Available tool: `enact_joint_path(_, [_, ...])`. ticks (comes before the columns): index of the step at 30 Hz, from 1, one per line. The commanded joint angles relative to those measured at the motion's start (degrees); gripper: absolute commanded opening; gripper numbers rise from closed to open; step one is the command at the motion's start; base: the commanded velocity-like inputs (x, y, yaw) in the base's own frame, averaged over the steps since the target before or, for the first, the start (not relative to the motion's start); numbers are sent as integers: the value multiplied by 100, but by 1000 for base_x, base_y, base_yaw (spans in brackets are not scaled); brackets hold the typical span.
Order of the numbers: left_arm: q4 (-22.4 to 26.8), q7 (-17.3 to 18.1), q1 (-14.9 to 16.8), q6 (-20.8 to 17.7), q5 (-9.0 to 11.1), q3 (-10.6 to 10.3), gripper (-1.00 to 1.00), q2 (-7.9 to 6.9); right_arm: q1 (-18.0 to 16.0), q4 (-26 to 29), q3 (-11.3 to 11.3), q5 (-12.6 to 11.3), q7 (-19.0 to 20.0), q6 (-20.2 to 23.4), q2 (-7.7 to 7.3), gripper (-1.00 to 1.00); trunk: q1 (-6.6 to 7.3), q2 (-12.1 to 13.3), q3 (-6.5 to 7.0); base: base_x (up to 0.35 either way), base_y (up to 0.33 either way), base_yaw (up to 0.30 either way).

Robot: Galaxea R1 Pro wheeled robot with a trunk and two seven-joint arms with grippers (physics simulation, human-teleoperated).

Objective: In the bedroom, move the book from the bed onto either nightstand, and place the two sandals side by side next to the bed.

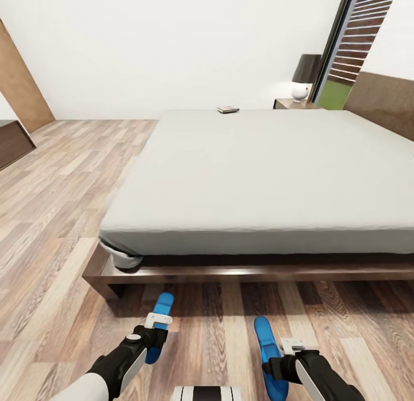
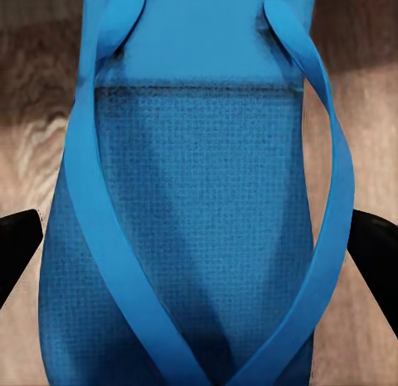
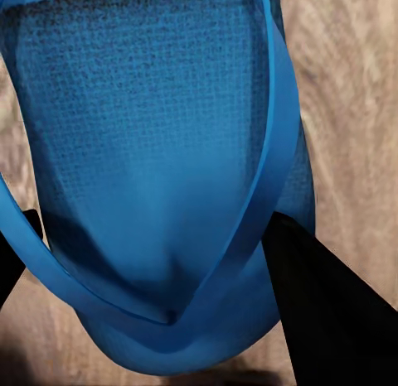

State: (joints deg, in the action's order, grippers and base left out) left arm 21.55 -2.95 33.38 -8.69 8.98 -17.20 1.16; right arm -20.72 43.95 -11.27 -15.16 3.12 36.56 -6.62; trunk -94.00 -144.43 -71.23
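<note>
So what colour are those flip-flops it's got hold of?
Bright blue, straps and soles alike; the left wrist view shows one sandal best.

Walls: rising plain white behind the lamp.
Floor: lying in light wood planks.
Lamp: standing dark-shaded beside the window.
Window: showing slats right of the lamp.

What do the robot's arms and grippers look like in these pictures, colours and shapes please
In the head view, both arms have black wrist housings with pale grey-white panels along the forearms. The left gripper and the right gripper each carry a small white blocky part at the front. In the wrist views the fingers are plain black, tapering wedges. No cables or markings are visible.
</note>
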Motion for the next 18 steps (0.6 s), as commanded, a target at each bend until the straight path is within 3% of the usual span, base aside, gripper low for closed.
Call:
enact_joint_path(1, [9, -30, 2, -29, 59, -47, -100, -4, -2, 8, -16, -4, -4, 27, -6, -100, 1, -2, -4, 5, 123, -6])
enact_joint_path(18, [15, -55, 2, -43, 60, -38, -100, 15, -2, 8, -25, -4, -4, 22, 3, -100, 1, -2, -4, 44, 81, -1])
